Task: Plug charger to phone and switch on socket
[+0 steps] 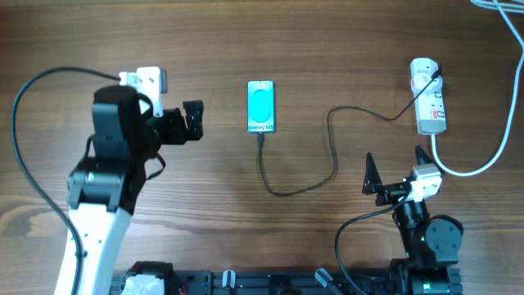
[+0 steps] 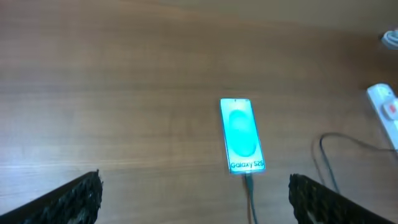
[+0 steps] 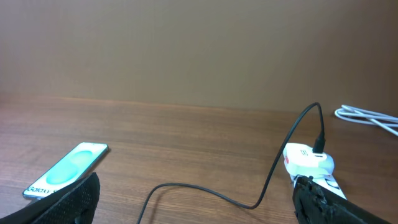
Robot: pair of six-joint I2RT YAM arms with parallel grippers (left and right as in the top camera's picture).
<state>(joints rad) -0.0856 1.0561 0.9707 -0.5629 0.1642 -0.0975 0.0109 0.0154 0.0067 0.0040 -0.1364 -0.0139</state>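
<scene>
The phone (image 1: 260,106) lies flat mid-table, its cyan screen lit, the white text strip at its near end; it also shows in the left wrist view (image 2: 242,134) and the right wrist view (image 3: 67,169). The thin black charger cable (image 1: 332,156) runs from the phone's near end, loops, and reaches the white socket strip (image 1: 428,97), also seen in the right wrist view (image 3: 309,162). Its tip sits at the phone's port (image 2: 247,179). My left gripper (image 1: 193,120) is open, left of the phone. My right gripper (image 1: 395,174) is open, near the front, below the socket.
The socket's thick white cord (image 1: 491,160) curves along the right edge of the table and off the top right corner. The wooden table (image 1: 327,49) fills the overhead view.
</scene>
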